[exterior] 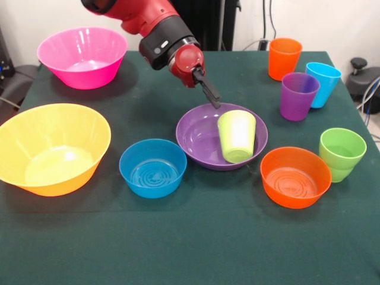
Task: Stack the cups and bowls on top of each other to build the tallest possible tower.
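Cups (303,90) and bowls (154,167) across dark green tablecloth (196,243), white wall (41,15) behind.

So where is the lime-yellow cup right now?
In the front view, the lime-yellow cup sits in the right side of the purple bowl, mid-table between the blue bowl and the orange bowl.

You are looking at a table (190,249) covered in dark green cloth. Behind the table stands a plain pale wall (320,21), with thin dark cables (268,24) hanging down it. Beyond the table's right edge sits a grey object with a black knob (358,63). Beyond its left edge, dark equipment (7,65) shows.
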### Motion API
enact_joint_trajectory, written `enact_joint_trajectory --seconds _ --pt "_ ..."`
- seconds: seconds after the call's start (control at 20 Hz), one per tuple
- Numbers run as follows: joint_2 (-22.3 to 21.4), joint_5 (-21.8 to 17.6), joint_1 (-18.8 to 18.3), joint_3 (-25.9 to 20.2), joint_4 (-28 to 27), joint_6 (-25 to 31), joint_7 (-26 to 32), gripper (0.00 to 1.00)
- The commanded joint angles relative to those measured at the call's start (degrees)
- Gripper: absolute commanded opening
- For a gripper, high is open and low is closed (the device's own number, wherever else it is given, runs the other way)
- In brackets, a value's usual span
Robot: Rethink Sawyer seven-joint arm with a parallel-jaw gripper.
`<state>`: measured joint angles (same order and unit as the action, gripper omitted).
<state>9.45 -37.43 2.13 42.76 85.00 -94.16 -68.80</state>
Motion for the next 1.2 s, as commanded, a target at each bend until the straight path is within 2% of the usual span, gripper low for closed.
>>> enact_joint_trajectory --seconds 0.05,0.55,1.2 --pt "0.13 1.56 -0.12 -5.62 -2.37 1.51 1.72 1.00" --pt "0.96 1.94 0.97 -5.45 -2.79 2.98 2.69 1.00" --pt "3.93 4.34 2.15 -4.98 -4.40 5.65 5.64 1.00"
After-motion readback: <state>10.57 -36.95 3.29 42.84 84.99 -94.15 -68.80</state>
